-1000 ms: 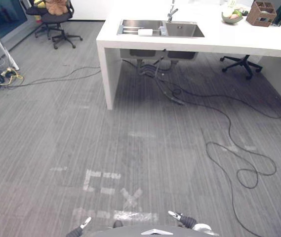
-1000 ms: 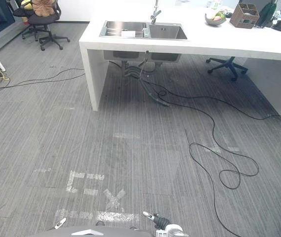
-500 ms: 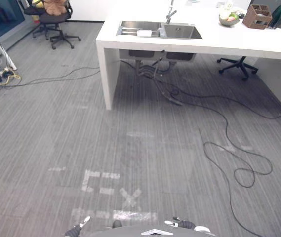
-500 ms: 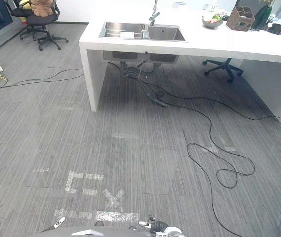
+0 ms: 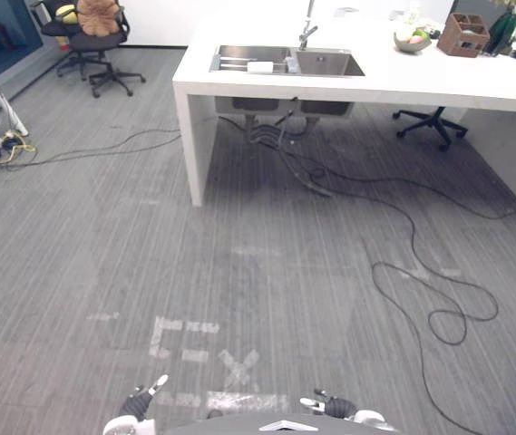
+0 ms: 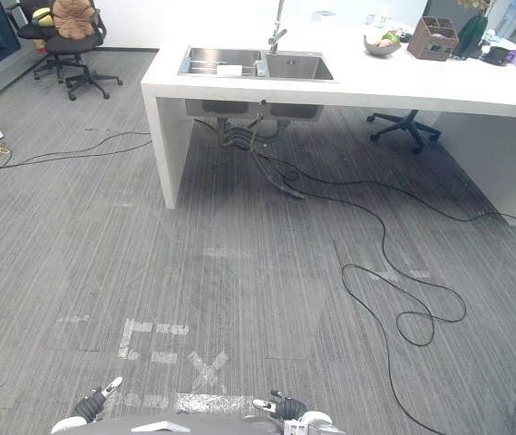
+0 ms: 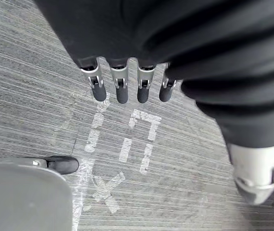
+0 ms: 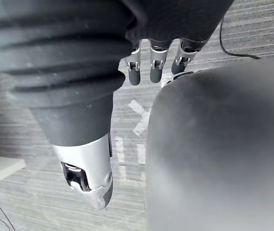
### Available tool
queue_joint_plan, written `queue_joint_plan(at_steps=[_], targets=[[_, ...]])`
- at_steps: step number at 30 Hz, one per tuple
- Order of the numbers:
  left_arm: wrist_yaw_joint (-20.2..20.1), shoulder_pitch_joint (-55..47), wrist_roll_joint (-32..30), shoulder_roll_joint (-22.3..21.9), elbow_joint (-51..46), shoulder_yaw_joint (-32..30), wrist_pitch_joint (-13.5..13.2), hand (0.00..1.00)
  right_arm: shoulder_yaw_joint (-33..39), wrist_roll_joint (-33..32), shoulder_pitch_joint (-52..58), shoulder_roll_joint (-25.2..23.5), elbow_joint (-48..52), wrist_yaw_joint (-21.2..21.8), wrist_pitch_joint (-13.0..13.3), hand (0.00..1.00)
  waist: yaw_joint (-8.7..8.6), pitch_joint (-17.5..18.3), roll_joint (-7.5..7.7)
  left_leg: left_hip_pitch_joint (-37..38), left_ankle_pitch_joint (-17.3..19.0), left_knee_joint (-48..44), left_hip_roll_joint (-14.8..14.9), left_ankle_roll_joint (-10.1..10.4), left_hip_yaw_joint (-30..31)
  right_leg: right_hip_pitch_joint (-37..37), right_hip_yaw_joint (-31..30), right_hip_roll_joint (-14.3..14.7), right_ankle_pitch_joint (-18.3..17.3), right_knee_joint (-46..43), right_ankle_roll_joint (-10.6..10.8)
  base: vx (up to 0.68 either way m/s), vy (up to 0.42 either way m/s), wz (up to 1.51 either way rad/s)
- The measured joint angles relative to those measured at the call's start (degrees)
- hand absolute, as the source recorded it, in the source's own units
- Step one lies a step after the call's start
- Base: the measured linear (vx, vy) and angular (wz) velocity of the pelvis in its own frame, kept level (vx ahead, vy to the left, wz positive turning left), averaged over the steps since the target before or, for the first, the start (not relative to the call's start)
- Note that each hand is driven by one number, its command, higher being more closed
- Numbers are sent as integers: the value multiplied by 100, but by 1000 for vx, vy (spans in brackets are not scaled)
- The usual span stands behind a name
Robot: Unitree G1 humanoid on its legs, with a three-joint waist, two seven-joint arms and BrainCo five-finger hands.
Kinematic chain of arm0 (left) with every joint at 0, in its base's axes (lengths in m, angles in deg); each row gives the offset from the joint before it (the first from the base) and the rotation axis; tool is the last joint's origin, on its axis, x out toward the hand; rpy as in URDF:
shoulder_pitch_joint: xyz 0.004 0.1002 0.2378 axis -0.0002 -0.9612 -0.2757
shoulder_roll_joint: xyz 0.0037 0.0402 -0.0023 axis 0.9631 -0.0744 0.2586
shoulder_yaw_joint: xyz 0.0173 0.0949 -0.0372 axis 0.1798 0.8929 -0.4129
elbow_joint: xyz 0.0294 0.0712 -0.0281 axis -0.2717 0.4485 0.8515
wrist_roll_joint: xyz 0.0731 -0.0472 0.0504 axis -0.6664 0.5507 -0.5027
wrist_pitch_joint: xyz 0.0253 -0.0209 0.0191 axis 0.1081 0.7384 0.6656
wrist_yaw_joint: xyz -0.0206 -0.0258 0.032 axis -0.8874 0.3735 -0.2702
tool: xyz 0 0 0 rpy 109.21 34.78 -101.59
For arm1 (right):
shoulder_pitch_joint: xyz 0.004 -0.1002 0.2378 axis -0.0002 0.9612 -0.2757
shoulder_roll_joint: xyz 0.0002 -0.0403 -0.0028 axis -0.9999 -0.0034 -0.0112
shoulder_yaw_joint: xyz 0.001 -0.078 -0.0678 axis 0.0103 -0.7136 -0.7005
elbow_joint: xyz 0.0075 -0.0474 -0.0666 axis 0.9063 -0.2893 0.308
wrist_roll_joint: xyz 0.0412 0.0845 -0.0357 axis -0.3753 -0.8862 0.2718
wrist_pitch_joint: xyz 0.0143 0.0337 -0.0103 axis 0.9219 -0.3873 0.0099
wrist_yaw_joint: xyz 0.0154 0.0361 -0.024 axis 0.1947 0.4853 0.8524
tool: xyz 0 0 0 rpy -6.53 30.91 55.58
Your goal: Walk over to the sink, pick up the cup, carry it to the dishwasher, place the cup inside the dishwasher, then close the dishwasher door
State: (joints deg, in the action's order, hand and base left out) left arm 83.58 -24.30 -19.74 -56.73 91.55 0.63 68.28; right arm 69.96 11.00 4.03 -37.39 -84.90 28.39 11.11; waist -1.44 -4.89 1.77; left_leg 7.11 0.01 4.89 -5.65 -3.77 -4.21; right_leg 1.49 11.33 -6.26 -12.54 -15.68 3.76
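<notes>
My left robot hand (image 7: 122,91) and right robot hand (image 8: 156,70) hang low, fingers straight, holding nothing. View moved since before; left hand peeks in more. Cup (image 6: 260,66) sits far off in sink (image 6: 298,65), by tap (image 6: 277,36), near desk (image 6: 403,86) left edge.

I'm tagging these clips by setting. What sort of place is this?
Likely an office kitchenette or test lab: a white counter with a steel sink, a fruit bowl on it, and a wheeled office chair.

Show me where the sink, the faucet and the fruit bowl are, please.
sink (image 5: 330,63): left eye view, on the bare floor of one basin.
faucet (image 5: 308,29): left eye view, on its upright stem behind the basins.
fruit bowl (image 5: 412,45): left eye view, on its outer wall.
</notes>
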Motion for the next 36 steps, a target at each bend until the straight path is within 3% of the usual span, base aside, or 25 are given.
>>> queue_joint_plan(at_steps=[2, 3, 5, 6, 9, 10, 12, 14, 15, 16, 18, 19, 20, 21, 23, 25, 27, 29, 31, 32, 33, 34, 35, 36], targets=[[61, 0, 15, -15, -23, 0, -2, 0, 5, -76, -10, 25, 70, -111, 83, 0, 11, -78, 60, 114, 47, -2, -87, -80, 77, -298, 31, -213, -109, -1007, 85, 80, 40, 18], [113, -10, 111, -31, -33, 0, 5, 0, 7, -261, -33, 61, 118, -175, 119, 0, -6, -145, -75, 258, 74, -38, -69, -150, 121, -650, 34, -313, -88, -1796, 5, 100, 35, 9], [139, -15, 334, -25, -31, -51, 98, 0, 12, -508, -29, 31, 126, -250, 173, 0, -39, -171, -59, 295, 284, -331, 61, -167, 135, -1020, 74, -300, -417, -2046, -56, 124, 10, 9], [140, -13, 368, -30, -26, -73, 136, 0, 14, -568, -23, 32, 125, -252, 175, 0, -54, -179, -76, 276, 368, -429, 132, -143, 143, -1112, 84, -244, -414, -1929, -55, 100, -1, 4], [252, 158, 678, -85, 210, -249, 367, 0, 103, -724, -23, 18, 98, -241, 206, 0, -169, -206, -112, 191, 730, -814, 438, -20, 285, -1519, 1, -11, 97, -752, 0, 188, -56, 16], [253, 217, 743, -132, 320, -410, 435, 0, 168, -720, -21, 20, 49, -215, 211, 0, -181, -221, -114, 208, 888, -941, 520, 38, 339, -1599, -79, 37, 492, -101, 11, 307, -125, 17], [244, 294, 613, -184, 359, -583, 496, 0, 307, -708, 64, 18, -40, -130, 200, 0, -194, -321, -109, 287, 1231, -1281, 586, 111, 480, -1609, -146, 24, 878, 500, 45, 366, -202, 30], [233, 311, 418, -236, 351, -791, 508, 0, 419, -726, 142, -19, -25, -36, 194, 0, -215, -414, -96, 464, 1693, -1633, 634, 250, 576, -1582, -130, -63, 954, 466, 13, 399, -270, 33], [198, 310, 239, -255, 346, -886, 504, 0, 515, -735, 256, -64, -24, -36, 184, 0, -212, -424, -62, 648, 2019, -1803, 656, 336, 640, -1551, -128, -105, 863, 228, -108, 398, -269, 25], [180, 314, 131, -302, 354, -963, 500, 0, 570, -803, 289, -65, -10, -19, 164, 0, -211, -432, -75, 768, 2231, -1887, 700, 411, 708, -1612, -137, -110, 1069, -123, -253, 660, -410, 33], [117, 266, -85, -431, 416, -978, 515, 0, 584, -884, 367, 66, 117, -24, 100, 0, -303, -267, -326, 991, 2520, -1774, 1064, 510, 765, -1862, -62, 144, 1050, -943, -276, 604, -325, 18], [84, 227, -297, -574, 489, -978, 534, 0, 652, -880, 409, 195, 149, -55, 38, 0, -273, -128, -588, 1057, 2472, -2003, 1331, 618, 878, -1949, 31, 430, 582, -1323, -520, 538, -245, -14], [42, 263, -430, -582, 474, -981, 564, 0, 679, -835, 372, 221, 131, -57, 20, 0, -256, -87, -666, 859, 2339, -2460, 1387, 667, 924, -1932, 54, 515, 419, -1454, -620, 661, -321, -21], [20, 279, -527, -578, 474, -979, 572, 0, 694, -842, 371, 224, 127, -58, -16, 0, -267, -103, -639, 697, 2215, -2850, 1416, 698, 920, -1876, 54, 576, 311, -1461, -655, 638, -334, -19], [13, 334, -811, -565, 464, -976, 566, 0, 677, -899, 304, 221, 151, -67, -67, 0, -343, -101, -654, -111, 1346, -5021, 1604, 799, 870, -1249, 38, 871, 85, -1016, -807, 708, -324, -11], [14, 326, -803, -564, 301, -983, 529, 0, 555, -905, 314, 221, 106, -117, -84, 0, -324, -145, -612, -735, 1508, -6700, 1833, 710, 557, -389, -32, 1160, 134, -272, -900, 561, -191, -11], [33, 340, -835, -563, 63, -963, 456, 0, 413, -934, 258, 171, 37, -201, -111, 0, -191, -183, -424, -1307, 1750, -7283, 1685, 655, 390, 356, -181, 1221, 180, 303, -988, 641, -164, -38], [251, 386, -1210, -605, -212, -958, 267, 0, 309, -965, 23, 136, 8, -266, -151, 0, -36, -268, -363, -1958, 2010, -6984, 1412, 556, 266, 801, -461, 1220, 187, 627, -1000, 495, -45, -73], [566, 547, -1653, -606, -426, -912, 90, 0, 302, -1111, -204, 70, 82, -272, -148, 0, 123, -461, -338, -2515, 2069, -5456, 1203, 418, -194, 1271, -777, 1044, 134, 835, -935, 450, 89, -88], [717, 548, -1755, -598, -505, -825, 29, 0, 279, -1116, -248, 32, 192, -274, -130, 0, 157, -480, -323, -2623, 1786, -4498, 1081, 440, -357, 1366, -834, 923, -22, 844, -852, 393, 126, -75], [883, 493, -1842, -606, -644, -712, -59, 0, 235, -1127, -261, 26, 262, -271, -96, 0, 200, -467, -379, -2589, 1272, -3314, 997, 541, -376, 1455, -900, 873, -251, 850, -766, 415, 167, -68], [1067, 420, -1947, -634, -759, -610, -217, 0, 219, -1161, -236, 5, 250, -288, -48, 0, 241, -458, -594, -2484, 129, -2462, 1037, 522, -326, 1625, -1086, 953, -446, 881, -726, 355, 169, -59], [1161, 378, -1989, -628, -837, -564, -292, 0, 164, -1160, -243, -33, 199, -289, -55, 0, 271, -446, -593, -2400, -143, -2423, 973, 438, -385, 1708, -1208, 889, -529, 900, -726, 540, 281, -41], [1355, 366, -2050, -579, -1105, -472, -480, 0, -54, -1159, -291, -63, 183, -273, -52, 0, 289, -459, -474, -2578, 147, -2798, 849, 366, -398, 1732, -1440, 795, -607, 939, -768, 554, 280, -4]])
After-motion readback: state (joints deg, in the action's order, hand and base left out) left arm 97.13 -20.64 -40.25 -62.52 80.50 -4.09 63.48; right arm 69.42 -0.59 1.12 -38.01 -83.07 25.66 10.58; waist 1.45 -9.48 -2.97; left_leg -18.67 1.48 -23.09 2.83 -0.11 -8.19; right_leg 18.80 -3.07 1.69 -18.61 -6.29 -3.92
